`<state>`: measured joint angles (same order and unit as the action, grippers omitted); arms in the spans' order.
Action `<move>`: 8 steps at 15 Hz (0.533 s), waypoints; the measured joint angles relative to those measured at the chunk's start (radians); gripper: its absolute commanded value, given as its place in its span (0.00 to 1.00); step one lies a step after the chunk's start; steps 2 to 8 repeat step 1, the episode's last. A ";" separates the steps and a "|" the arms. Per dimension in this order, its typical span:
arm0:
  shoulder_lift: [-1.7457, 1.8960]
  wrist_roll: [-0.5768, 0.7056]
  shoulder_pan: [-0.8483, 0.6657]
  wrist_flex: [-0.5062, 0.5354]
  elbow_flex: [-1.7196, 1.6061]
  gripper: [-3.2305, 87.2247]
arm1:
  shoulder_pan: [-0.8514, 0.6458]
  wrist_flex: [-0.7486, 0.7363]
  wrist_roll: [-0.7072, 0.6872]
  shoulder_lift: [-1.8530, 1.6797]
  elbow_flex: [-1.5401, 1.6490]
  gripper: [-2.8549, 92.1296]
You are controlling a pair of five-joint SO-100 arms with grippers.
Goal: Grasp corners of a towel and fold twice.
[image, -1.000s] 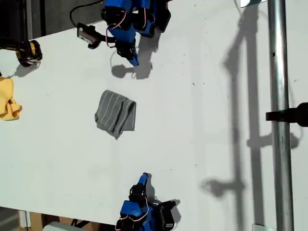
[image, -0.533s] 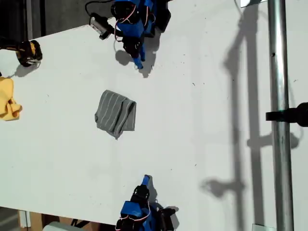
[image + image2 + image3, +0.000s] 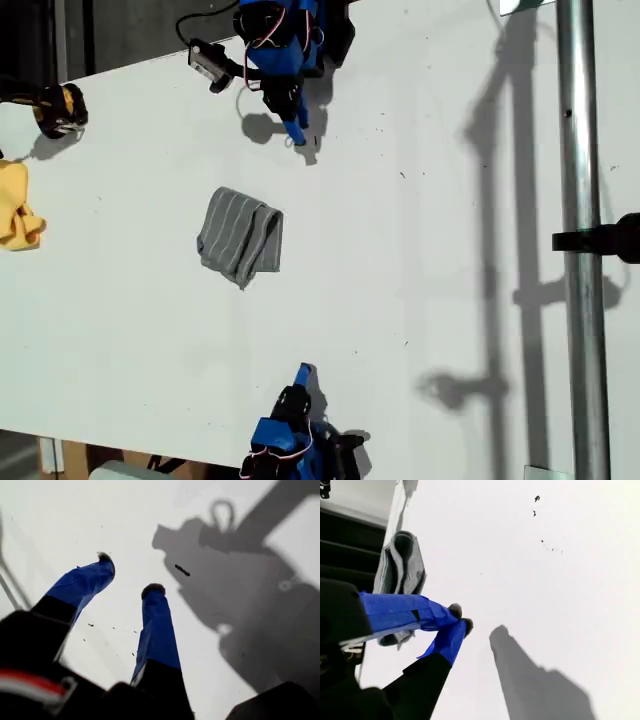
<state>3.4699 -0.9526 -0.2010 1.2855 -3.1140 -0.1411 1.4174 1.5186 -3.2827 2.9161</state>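
Note:
The grey striped towel (image 3: pixel 240 237) lies bunched and folded over on the white table (image 3: pixel 420 300), left of centre in the exterior view. One of its corners (image 3: pixel 243 285) points toward that view's bottom. My first gripper (image 3: pixel 297 135) (image 3: pixel 129 572) hovers open over bare table at the exterior view's top, apart from the towel, with nothing between its blue fingers. My second gripper (image 3: pixel 303 375) (image 3: pixel 460 620) is shut on nothing near the exterior view's bottom edge. The towel (image 3: pixel 400 565) shows beyond its tips, well clear of them.
A small yellow cloth (image 3: pixel 15 215) lies at the exterior view's left edge, with a black and yellow roll (image 3: pixel 60 110) above it. A metal pole (image 3: pixel 580 250) with a black clamp (image 3: pixel 605 240) runs down that view's right side.
The first arm has swung toward the exterior view's right and its gripper has shifted with it. The second arm drew back slightly toward the bottom edge. The towel has not moved.

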 measured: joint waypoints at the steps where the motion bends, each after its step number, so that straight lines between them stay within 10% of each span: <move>1: 0.000 0.000 0.000 0.000 0.000 0.01 | 0.000 0.000 0.000 0.000 0.000 0.21; 8: 0.000 0.000 0.000 0.000 0.000 0.01 | 0.000 0.000 0.000 0.000 0.000 0.21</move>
